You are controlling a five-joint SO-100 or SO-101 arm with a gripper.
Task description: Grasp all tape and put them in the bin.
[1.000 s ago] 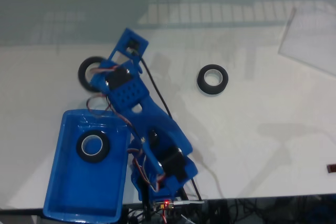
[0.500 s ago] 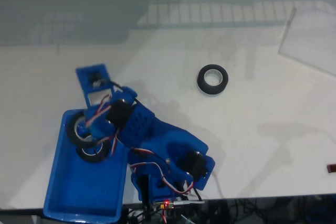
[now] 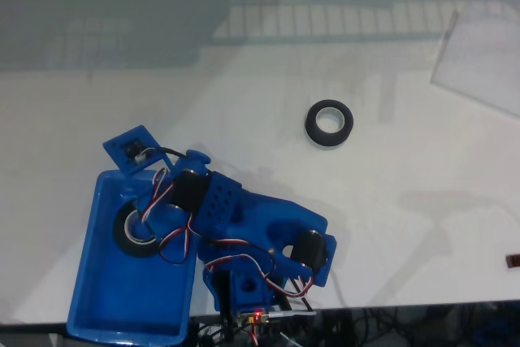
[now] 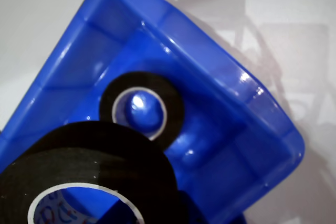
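Three tape rolls [image 3: 329, 123] [image 4: 140, 106] [image 4: 89, 177], one blue bin [image 3: 106, 298], one arm [image 3: 244, 225]

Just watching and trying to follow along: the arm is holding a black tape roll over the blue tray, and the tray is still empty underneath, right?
Not quite: the glossy blue plastic tray is not empty. The wrist view shows a black ring-shaped tape roll with a whitish core already lying flat on its floor, below the roll close to the camera. The rest holds: the arm is over the tray.
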